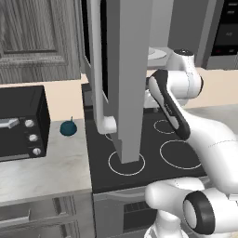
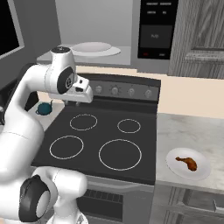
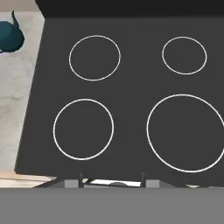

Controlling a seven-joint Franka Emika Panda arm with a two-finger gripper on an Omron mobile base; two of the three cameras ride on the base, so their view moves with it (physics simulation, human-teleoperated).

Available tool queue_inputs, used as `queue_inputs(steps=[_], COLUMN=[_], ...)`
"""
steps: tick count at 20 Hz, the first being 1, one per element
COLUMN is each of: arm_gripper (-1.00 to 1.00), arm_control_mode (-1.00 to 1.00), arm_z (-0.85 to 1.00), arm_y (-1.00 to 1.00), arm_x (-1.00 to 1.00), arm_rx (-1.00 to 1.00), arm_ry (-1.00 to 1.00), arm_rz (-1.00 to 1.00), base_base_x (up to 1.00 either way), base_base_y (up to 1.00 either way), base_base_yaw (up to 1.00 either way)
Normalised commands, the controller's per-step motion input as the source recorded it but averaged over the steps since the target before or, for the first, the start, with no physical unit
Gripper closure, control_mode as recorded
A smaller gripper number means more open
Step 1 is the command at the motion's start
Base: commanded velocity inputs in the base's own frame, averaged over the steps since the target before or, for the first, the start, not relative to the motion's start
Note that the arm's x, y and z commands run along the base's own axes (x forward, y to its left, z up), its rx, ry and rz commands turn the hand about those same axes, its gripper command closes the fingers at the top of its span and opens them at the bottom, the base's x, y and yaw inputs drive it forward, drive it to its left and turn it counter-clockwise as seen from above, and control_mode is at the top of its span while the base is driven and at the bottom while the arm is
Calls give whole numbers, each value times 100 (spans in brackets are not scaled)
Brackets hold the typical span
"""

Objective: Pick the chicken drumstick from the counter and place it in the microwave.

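Observation:
The chicken drumstick (image 2: 187,162) lies on a small white plate (image 2: 200,171) on the counter (image 2: 183,129) right of the stovetop. The microwave (image 2: 109,22) hangs above the stove's back with its tall grey door (image 1: 132,69) swung open and its white round tray (image 2: 94,48) showing inside. My gripper (image 3: 112,178) hovers over the back left of the stovetop, pointing down, far left of the drumstick. Its fingertips (image 3: 81,177) stand wide apart with nothing between them. In the right base view the gripper (image 2: 75,101) hangs under the wrist.
The black glass stovetop (image 2: 109,131) with four white rings lies under the hand. A dark teal teapot with a spout (image 1: 69,128) sits on the left counter (image 1: 46,162) beside a black toaster oven (image 1: 21,123). The open door reaches forward over the stove's left side.

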Motion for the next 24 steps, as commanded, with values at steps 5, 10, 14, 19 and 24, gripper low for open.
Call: queue_inputs(steps=[5, 10, 14, 19, 24], arm_gripper=[-100, -100, -100, -100, -100], arm_control_mode=[-100, -100, -100, -100, -100], arm_z=[-18, -36, -43, -51, -34], arm_y=[-31, -100, -100, -100, -100], arm_x=[-20, -14, 0, 0, 3], arm_rx=[-2, 0, -1, -12, -11], arm_ry=[-2, -11, -17, -4, 12], arm_rz=[0, 9, 15, 4, 0], base_base_x=[0, 0, 0, 0, 0], base_base_y=[0, 0, 0, 0, 0], base_base_yaw=[0, 0, 0, 0, 0])
